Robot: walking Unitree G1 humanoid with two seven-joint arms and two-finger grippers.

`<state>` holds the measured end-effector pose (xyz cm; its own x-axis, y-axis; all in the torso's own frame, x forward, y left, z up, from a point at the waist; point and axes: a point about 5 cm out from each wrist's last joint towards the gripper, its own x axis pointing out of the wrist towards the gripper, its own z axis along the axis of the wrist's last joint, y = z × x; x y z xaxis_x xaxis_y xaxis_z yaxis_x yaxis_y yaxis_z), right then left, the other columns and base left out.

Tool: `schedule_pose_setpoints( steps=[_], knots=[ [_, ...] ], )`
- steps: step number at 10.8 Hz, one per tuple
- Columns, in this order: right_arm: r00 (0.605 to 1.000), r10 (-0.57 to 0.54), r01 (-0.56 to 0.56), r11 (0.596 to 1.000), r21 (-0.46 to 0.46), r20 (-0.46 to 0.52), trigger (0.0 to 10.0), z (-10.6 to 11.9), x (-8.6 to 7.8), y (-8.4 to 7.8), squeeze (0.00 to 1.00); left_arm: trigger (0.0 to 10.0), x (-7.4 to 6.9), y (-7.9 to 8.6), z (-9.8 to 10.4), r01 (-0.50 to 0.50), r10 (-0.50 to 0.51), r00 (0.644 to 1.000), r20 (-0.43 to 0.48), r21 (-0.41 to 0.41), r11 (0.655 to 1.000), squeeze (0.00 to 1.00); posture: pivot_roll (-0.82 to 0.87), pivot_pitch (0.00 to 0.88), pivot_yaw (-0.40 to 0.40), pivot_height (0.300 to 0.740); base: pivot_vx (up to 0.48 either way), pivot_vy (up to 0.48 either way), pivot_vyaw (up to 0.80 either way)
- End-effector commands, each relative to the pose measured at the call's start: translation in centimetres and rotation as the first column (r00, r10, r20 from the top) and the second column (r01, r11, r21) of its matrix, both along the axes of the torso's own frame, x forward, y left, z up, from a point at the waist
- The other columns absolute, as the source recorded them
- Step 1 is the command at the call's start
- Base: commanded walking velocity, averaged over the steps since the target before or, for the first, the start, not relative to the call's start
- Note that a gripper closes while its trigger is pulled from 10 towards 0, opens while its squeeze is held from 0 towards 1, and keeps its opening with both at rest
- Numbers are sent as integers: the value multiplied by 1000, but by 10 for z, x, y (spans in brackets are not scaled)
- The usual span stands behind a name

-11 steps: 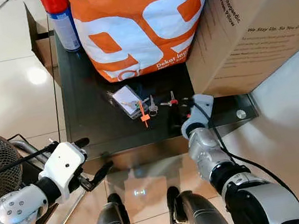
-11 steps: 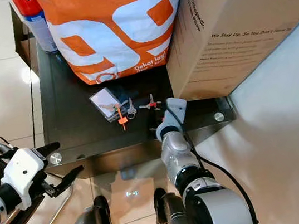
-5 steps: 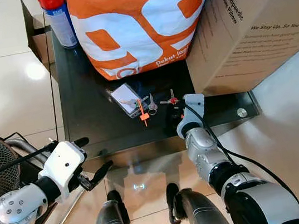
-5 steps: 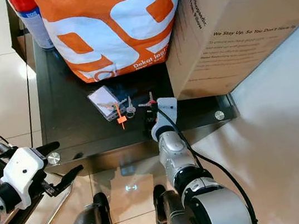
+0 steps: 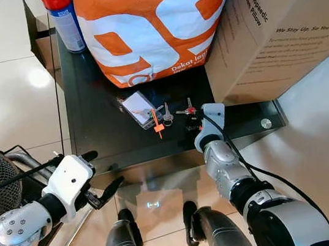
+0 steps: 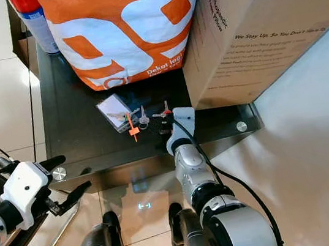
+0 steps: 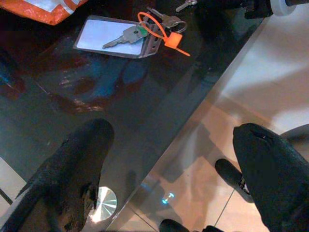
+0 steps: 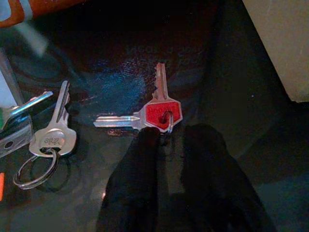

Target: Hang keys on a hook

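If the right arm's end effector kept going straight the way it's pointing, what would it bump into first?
Most likely the red-headed keys: the right end effector has its fingertips right at their ring on the dark glass table. Whether they touch is unclear.

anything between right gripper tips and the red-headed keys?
Nothing. In the right wrist view the right gripper has its fingertips right at the red-headed keys on the dark glass table; no gap shows between them.

Over the last second the right hand (image 8: 166, 140) has barely moved, staying at the red-headed keys (image 8: 161, 114), its fingertips now touching their small ring beside the cardboard box (image 5: 280, 25).
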<state>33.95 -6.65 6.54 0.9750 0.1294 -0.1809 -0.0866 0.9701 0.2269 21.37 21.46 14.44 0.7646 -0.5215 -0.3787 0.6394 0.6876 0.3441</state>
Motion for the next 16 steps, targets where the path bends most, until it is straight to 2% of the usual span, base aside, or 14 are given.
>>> schedule_pose_setpoints(
  steps=[1, 5, 8, 10, 12, 13, 14, 15, 16],
  knots=[
    [992, 106, -99, 991, 92, -75, 0, -6, -18, 52, 0, 10000, -4, -2, -1, 18, -18, 1000, -16, -3, 1000, 59, 231, 418, -107, 740, 0, 0, 0],
    [992, 101, -94, 991, 93, -72, 0, -6, -16, 49, 0, 10000, -2, -3, -2, 18, -18, 1000, -13, -4, 1000, 63, 226, 397, -106, 740, 0, 0, 0],
    [994, 107, -104, 992, 71, -39, 0, -10, -15, 31, 0, 10000, 6, -8, -10, -4, 4, 1000, 10, -35, 999, 59, 185, 312, -116, 740, 0, 0, 0],
    [991, 134, -135, 990, 27, 27, 0, -15, -17, 4, 0, 10000, 11, -15, -18, -39, 42, 999, 32, -85, 996, 59, 148, 198, -116, 740, 0, 0, 0],
    [985, 157, -158, 987, 4, 73, 0, -16, -21, -21, 0, 10000, 21, -21, -21, -85, 94, 993, 65, -131, 988, 59, 124, 132, -115, 740, 0, 0, 0],
    [976, 174, -178, 984, 18, 134, 0, -10, -26, -32, 0, 10000, 28, -24, -20, -128, 144, 985, 91, -165, 978, 55, 110, 91, -115, 740, 0, 0, 0],
    [960, 183, -182, 983, -22, 212, 0, 0, -34, -43, 0, 10000, 31, -26, -19, -173, 199, 973, 114, -202, 964, 59, 100, 51, -116, 740, 0, 0, 0],
    [952, 190, -186, 982, -40, 239, 0, 6, -39, -48, 0, 10000, 32, -27, -18, -196, 228, 965, 132, -220, 956, 63, 98, 34, -118, 740, 0, 0, 0],
    [949, 177, -179, 984, -17, 262, 0, 16, -46, -56, 0, 10000, 34, -26, -18, -268, 308, 942, 134, -253, 930, 59, 96, 9, -122, 740, 0, 0, 0]
  ],
)
